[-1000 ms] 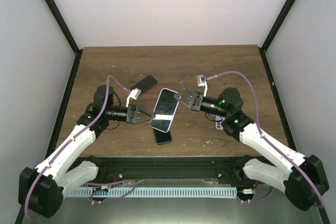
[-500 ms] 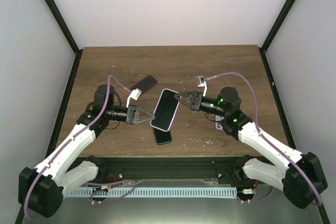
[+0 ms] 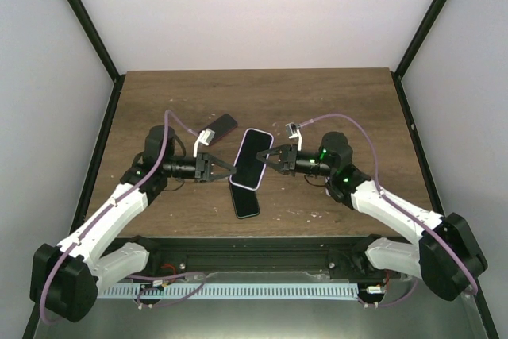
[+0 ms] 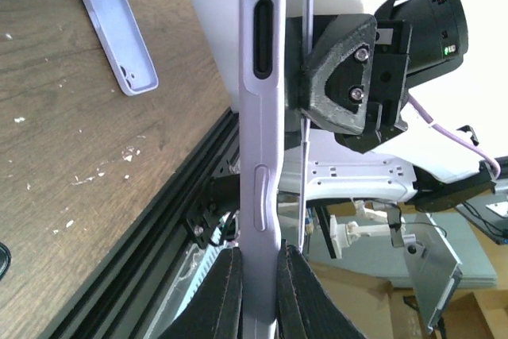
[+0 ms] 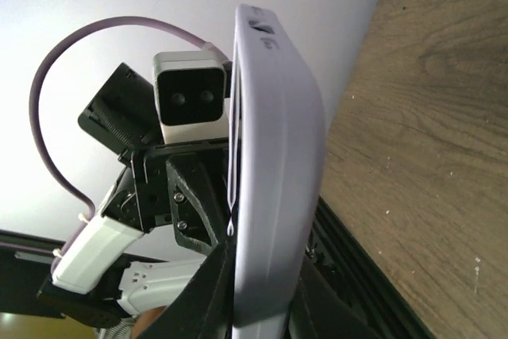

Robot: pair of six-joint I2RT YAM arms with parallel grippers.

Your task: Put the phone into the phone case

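The phone sits at the centre of the top view, raised off the worktop and pinched from both sides. It has a dark face with a lavender rim, and its long axis leans toward the upper right of the frame. The left claw is clamped on its left edge and the right claw on its right edge, so the two claws face each other across it.

In the left wrist view the phone runs from the bottom to the top of the frame, edge-on. Its lavender side shows a slot and a button bump, and the claw is closed on it at the bottom. In the right wrist view the rounded lavender back fills the middle, gripped the same way at the bottom.

A lavender case lies open side up on the wood at the upper left of the left wrist view, well apart from both claws. In the top view a dark slab lies flat just below the phone.
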